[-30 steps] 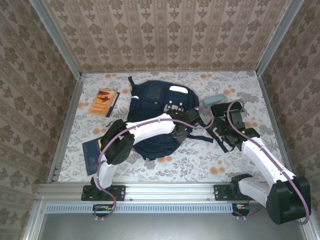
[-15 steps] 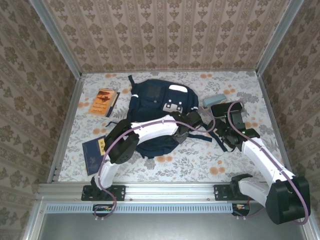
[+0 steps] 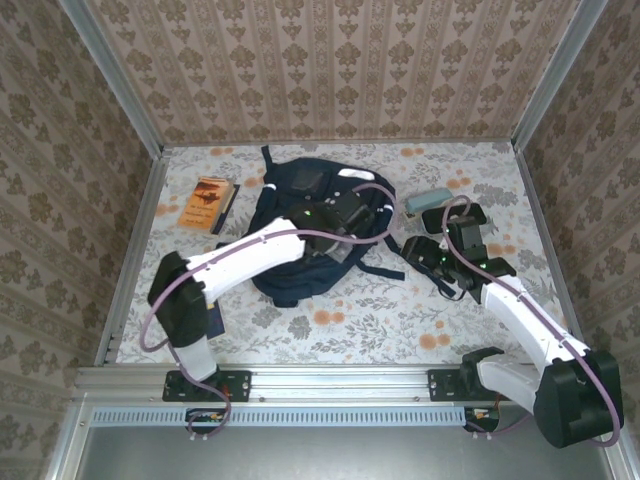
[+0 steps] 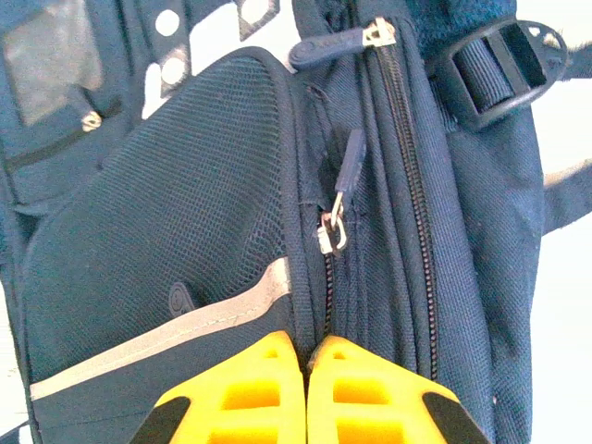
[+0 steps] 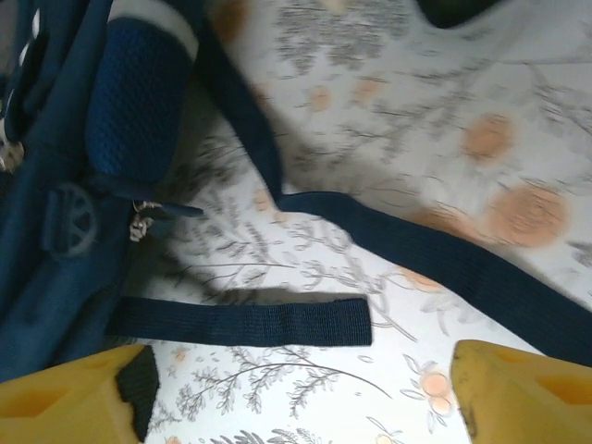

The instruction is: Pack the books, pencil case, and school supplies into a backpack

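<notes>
The right gripper hangs low over the flowered table, in front of the right arm's base. Its yellow fingers stand wide apart with nothing between them. Just ahead of them a short blue strap lies flat on the table, and a longer strap runs slantwise beyond it. In the overhead view this gripper is just to the right of the backpack, near it but not touching.

The left arm reaches from its base across the middle of the table, and the left gripper rests on top of the backpack. Its wrist camera shows the two yellow fingers closed tight against each other, the tips pressed to the seam between a mesh pocket and a zip. Whether they pinch any fabric cannot be told. The zip pull lies a little beyond the tips, free of them.

The backpack lies flat in the middle of the table, front side up. A dark blue book is mostly hidden beside the left arm's elbow, near the front left. Further back on the left lies the orange book, apart from the backpack. At the far right a grey-green pencil case lies on the table, with a black item just beside it.
</notes>
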